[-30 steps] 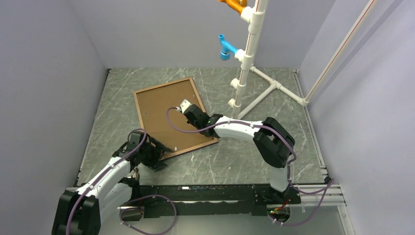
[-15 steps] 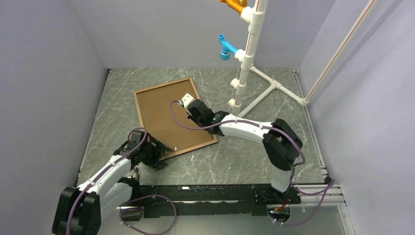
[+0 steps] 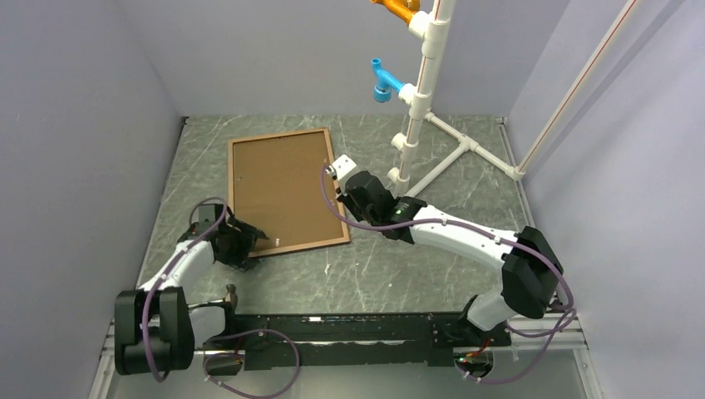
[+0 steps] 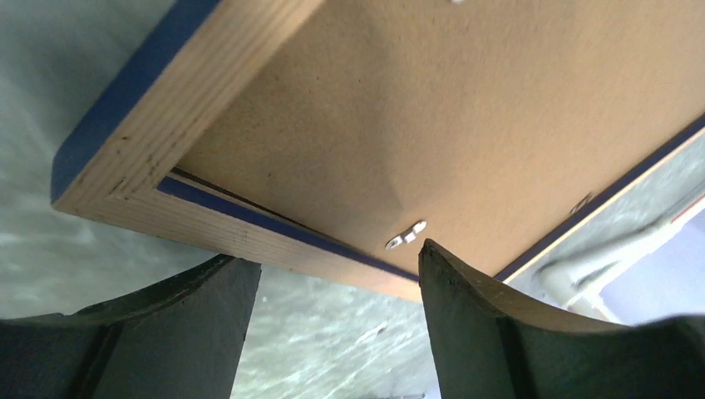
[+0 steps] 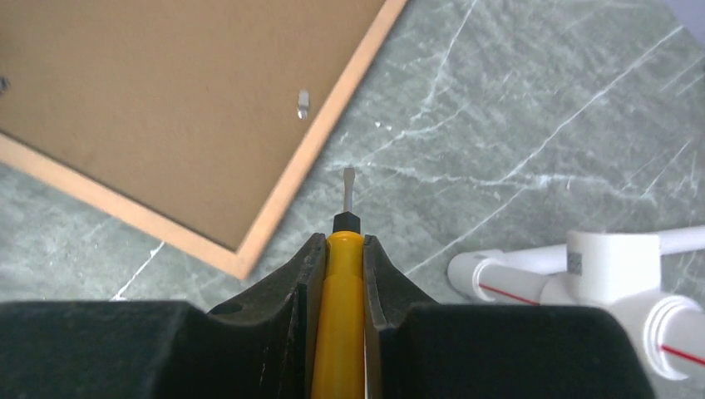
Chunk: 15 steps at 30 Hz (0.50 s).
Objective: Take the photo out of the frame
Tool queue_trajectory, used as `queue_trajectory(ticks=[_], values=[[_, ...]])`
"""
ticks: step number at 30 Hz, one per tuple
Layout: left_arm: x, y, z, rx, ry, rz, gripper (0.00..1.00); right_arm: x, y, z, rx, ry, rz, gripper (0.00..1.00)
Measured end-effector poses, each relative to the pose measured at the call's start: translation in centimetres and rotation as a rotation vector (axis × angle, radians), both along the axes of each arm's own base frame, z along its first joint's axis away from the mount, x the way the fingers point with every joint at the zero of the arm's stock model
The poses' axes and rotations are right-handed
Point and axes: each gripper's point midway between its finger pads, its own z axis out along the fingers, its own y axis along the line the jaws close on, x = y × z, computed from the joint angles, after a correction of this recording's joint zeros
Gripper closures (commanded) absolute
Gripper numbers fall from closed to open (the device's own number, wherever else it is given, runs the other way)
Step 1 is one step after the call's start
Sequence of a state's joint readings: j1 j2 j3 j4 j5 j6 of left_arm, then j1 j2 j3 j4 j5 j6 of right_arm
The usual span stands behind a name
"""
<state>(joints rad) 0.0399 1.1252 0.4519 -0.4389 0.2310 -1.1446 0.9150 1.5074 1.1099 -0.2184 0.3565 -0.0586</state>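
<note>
Photo (image 3: 278,187): in the overhead view it is lying face down inside the frame (image 3: 278,137) on the table (image 3: 416,266), left of centre, with only its brown backing showing.
Overhead, left gripper (image 3: 248,241): sitting at the frame's near-left corner.
Overhead, right gripper (image 3: 347,184): hovering just beside the frame's right rail, near the white pipe stand (image 3: 416,108).
Left wrist, left gripper (image 4: 337,274): fingers (image 4: 208,316) are standing wide apart and gripping nothing, tips close up against the near rail; contact cannot be confirmed.
Left wrist, retaining tab (image 4: 406,235): lying over the backing just beyond the rail.
Right wrist, right gripper (image 5: 342,243): fingers are clamping narrowly on a yellow screwdriver (image 5: 339,332), its blade pointing over bare table just off the rail.
Right wrist, second tab (image 5: 303,102): sitting nearby on the backing.
Step in hand: judged to be releasing the tabs that are pinning the backing in.
Next move: calling for the blade to be brought onto that second tab to swing it aside, the left gripper steadying the frame meanwhile.
</note>
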Motion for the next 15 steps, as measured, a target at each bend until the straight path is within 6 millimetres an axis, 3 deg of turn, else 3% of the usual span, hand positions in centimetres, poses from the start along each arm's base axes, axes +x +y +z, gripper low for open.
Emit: queue_trajectory(ticks=[6,8,12,15], values=[[2.2,5.2,0.1,0.064,0.015,0.095,0.24,-1.3,-0.7,-0.5,0.017,0.039,0.005,1.0],[2.4,5.9,0.1,0.071,0.014,0.103,0.23,-1.6,-0.8,0.0,0.039,0.04,0.003,1.0],[1.8,5.6,0.3,0.085,-0.015,0.091,0.21,-2.2,-1.3,0.7,0.075,0.038,0.002,1.0],[0.7,3.8,0.4,0.088,-0.025,0.052,0.23,-2.5,-1.4,0.9,0.085,0.039,0.002,1.0]])
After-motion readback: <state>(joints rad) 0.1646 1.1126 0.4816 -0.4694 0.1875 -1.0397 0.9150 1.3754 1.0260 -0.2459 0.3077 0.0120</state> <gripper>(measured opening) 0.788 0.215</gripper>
